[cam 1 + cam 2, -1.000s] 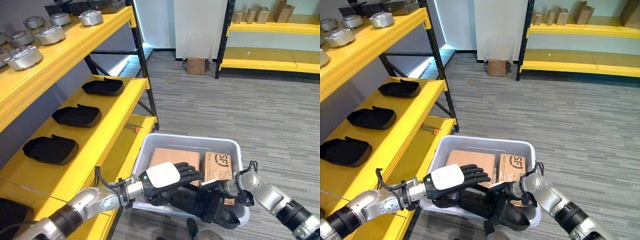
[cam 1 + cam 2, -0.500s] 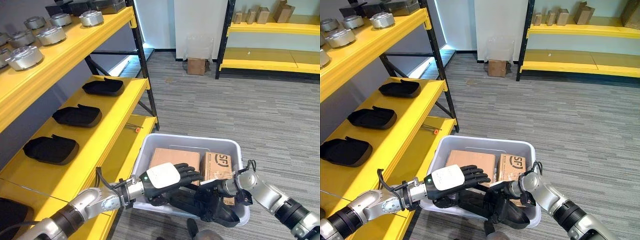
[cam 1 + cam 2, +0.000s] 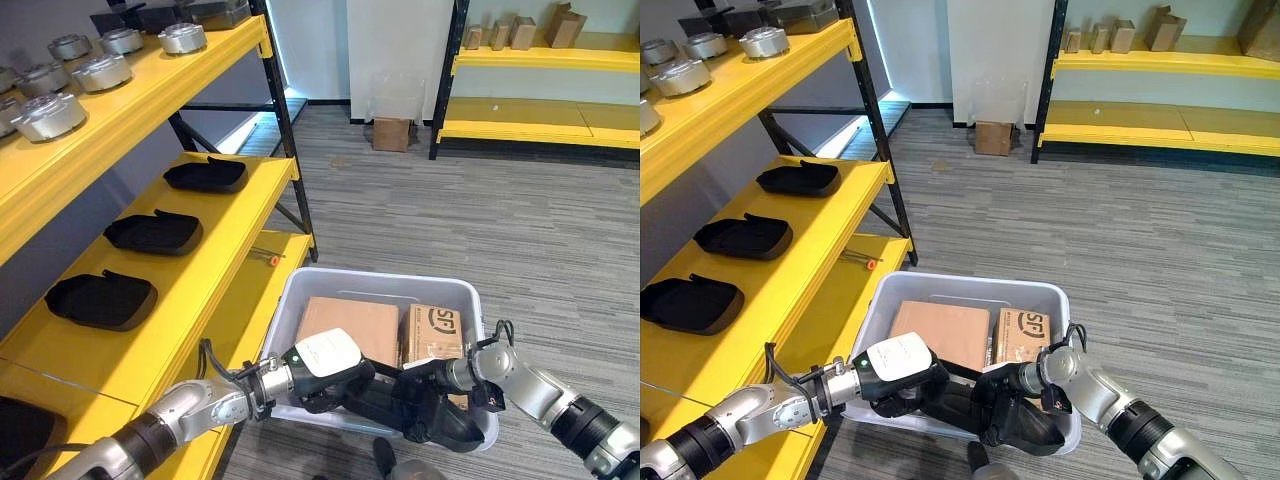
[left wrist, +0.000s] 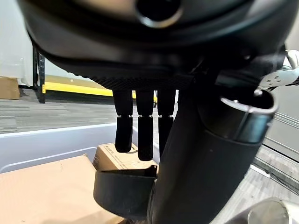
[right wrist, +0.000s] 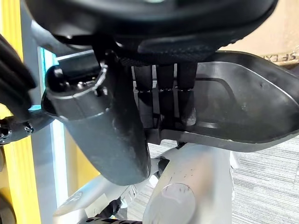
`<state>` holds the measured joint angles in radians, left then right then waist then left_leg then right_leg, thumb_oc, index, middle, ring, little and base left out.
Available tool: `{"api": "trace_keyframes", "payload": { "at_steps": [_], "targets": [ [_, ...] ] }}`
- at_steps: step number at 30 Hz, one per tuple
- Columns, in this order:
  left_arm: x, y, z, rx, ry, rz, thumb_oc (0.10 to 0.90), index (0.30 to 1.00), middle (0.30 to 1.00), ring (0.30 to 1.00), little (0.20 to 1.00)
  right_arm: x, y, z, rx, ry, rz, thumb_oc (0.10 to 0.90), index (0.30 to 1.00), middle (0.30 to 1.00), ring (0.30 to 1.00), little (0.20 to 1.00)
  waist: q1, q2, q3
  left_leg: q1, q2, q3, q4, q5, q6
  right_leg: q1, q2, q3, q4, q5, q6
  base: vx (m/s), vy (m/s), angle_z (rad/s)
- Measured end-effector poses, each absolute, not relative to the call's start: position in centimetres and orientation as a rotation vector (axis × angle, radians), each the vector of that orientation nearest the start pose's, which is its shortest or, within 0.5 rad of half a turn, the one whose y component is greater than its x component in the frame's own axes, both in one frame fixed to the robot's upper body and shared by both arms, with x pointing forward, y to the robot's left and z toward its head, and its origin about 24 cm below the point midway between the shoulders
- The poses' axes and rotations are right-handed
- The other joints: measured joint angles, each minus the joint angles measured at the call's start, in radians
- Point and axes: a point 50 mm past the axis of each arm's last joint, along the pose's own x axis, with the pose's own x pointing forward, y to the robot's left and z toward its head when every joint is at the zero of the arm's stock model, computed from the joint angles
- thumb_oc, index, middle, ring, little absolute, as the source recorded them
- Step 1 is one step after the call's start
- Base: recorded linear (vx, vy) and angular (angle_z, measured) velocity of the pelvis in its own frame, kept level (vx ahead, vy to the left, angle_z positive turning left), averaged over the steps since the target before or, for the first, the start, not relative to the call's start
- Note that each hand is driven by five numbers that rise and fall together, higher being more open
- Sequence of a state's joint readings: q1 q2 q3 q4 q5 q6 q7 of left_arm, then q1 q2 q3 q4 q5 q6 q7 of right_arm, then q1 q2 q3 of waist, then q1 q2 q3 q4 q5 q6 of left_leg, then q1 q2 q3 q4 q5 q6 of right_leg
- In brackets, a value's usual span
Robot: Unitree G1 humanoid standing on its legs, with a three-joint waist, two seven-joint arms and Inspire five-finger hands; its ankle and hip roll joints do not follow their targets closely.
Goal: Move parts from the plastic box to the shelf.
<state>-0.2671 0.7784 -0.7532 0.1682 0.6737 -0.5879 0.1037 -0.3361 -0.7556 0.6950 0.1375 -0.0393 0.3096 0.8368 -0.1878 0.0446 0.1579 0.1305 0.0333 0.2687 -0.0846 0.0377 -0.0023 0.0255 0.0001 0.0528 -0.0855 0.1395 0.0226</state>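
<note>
- Left eye view: a white plastic box (image 3: 455, 295) sits on the grey carpet at about 5 o'clock, just beside the yellow metal shelf unit (image 3: 215, 265) that fills the 9 o'clock side. The box holds two brown cardboard cartons (image 3: 350, 322) lying side by side.
- A black moulded shell-shaped part (image 3: 440, 432) lies over the box's near rim, tilted. The left hand (image 3: 330, 362), white cover on its back, curls round the part's left end; the right hand (image 3: 425, 390) grips its right end. Both hands are closed on this one part.
- Three matching black moulded parts (image 3: 152, 232) rest apart from one another on the middle shelf board, toward 9 o'clock. Round silver metal discs (image 3: 100, 70) line the top board at 10 o'clock.
- Right eye view: the same scene; a second yellow rack with small cardboard boxes (image 3: 1160, 25) stands at 1 o'clock, well apart, and one small carton (image 3: 992, 136) sits on the floor at 12 o'clock by the wall.
- Left wrist view: the left hand's fingers (image 4: 140, 130) hang bent over the black part's edge (image 4: 124, 191), the thumb opposing; cartons lie beyond.
- Right wrist view: the right hand's fingers (image 5: 161, 88) hook over the rim of the part's glossy hollow (image 5: 243, 107), thumb pressing from the other side.
</note>
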Motion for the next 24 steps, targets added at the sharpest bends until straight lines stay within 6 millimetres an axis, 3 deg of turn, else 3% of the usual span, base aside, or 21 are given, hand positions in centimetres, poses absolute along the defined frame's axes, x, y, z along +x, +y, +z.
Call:
{"api": "trace_keyframes", "payload": {
  "at_steps": [5, 18, 19, 20, 21, 24],
  "targets": [
    [22.3, 13.2, 2.1, 1.24, -0.497, -0.987, 0.4, 0.3, 0.3, 0.3, 0.3, 24.7, -17.8, 0.3, -0.814, 0.76, 1.155, 0.4, 0.3, 0.3, 0.3, 0.3, 0.0, -0.012, -0.008, 0.0, 0.0, 0.0, 0.0, 0.0, 0.0, 0.0, 0.0, 0.0, 0.0, 0.0, 0.0, 0.0, 0.0, 0.0],
    [22.1, 13.7, 1.1, 1.196, -0.44, -0.882, 0.4, 0.3, 0.3, 0.3, 0.3, 25.0, -17.9, 0.4, -0.806, 0.737, 1.108, 0.4, 0.3, 0.3, 0.3, 0.3, 0.011, -0.013, -0.008, 0.002, 0.0, -0.001, 0.0, 0.0, 0.0, 0.001, 0.0, 0.0, 0.0, 0.0, 0.0, 0.0, 0.0, 0.0],
    [22.1, 13.8, 1.1, 1.185, -0.434, -0.873, 0.4, 0.3, 0.3, 0.3, 0.3, 25.0, -17.9, 0.5, -0.799, 0.733, 1.102, 0.461, 0.385, 0.385, 0.385, 0.385, 0.012, -0.013, -0.008, 0.002, 0.0, -0.001, 0.0, 0.0, 0.0, 0.001, 0.0, 0.0, 0.0, 0.0, 0.0, 0.0, 0.0, 0.0],
    [22.3, 14.0, 1.3, 1.175, -0.429, -0.848, 0.4, 0.3, 0.3, 0.3, 0.3, 25.1, -17.9, 0.5, -0.787, 0.727, 1.094, 0.776, 0.827, 0.827, 0.827, 0.827, 0.014, -0.013, -0.008, 0.002, 0.001, -0.002, 0.0, 0.0, 0.0, 0.001, 0.0, 0.0, 0.0, 0.0, 0.0, 0.0, 0.0, 0.0],
    [22.5, 14.2, 1.4, 1.174, -0.423, -0.831, 0.4, 0.3, 0.3, 0.3, 0.3, 25.1, -17.9, 0.5, -0.778, 0.719, 1.082, 0.9, 1.0, 1.0, 1.0, 1.0, 0.018, -0.013, -0.008, 0.002, 0.0, -0.002, 0.0, 0.0, 0.0, 0.002, 0.0, 0.0, 0.0, 0.0, 0.0, 0.0, 0.0, 0.0],
    [22.8, 14.5, 1.7, 1.169, -0.418, -0.775, 0.4, 0.3, 0.3, 0.3, 0.3, 25.4, -17.8, 0.8, -0.735, 0.688, 1.043, 0.9, 1.0, 1.0, 1.0, 1.0, 0.027, -0.013, -0.008, 0.002, 0.0, -0.004, 0.0, 0.0, 0.0, 0.003, 0.0, -0.001, 0.0, 0.0, 0.0, 0.0, 0.0, 0.0]
  ]
}}
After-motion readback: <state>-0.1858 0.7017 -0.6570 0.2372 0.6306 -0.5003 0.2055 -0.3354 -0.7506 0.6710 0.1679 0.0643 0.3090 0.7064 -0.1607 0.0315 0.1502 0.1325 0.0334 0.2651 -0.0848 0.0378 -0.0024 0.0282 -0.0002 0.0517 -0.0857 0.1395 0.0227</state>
